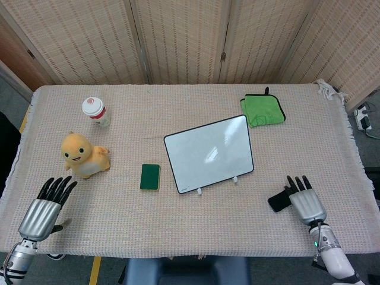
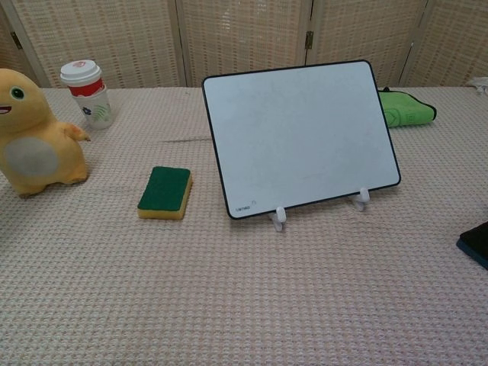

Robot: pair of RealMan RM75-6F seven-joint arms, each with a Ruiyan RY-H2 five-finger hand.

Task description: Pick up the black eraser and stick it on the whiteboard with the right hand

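The black eraser [image 1: 276, 202] lies flat on the table cloth, right of the whiteboard [image 1: 208, 153], which leans back on small white feet. My right hand [image 1: 306, 205] is at the eraser's right end, palm down, its outstretched fingertips [image 1: 291, 189] over that end; whether they touch it is unclear. It holds nothing. My left hand [image 1: 43, 211] hovers near the front left edge with fingers spread and empty. In the chest view only a corner of the eraser [image 2: 477, 242] shows at the right border beside the whiteboard [image 2: 301, 137]; neither hand appears there.
A yellow plush toy [image 1: 83, 155] and a paper cup [image 1: 95, 111] stand at the left. A green sponge [image 1: 150, 176] lies just left of the whiteboard. A folded green cloth [image 1: 262, 110] sits behind the board at the back right.
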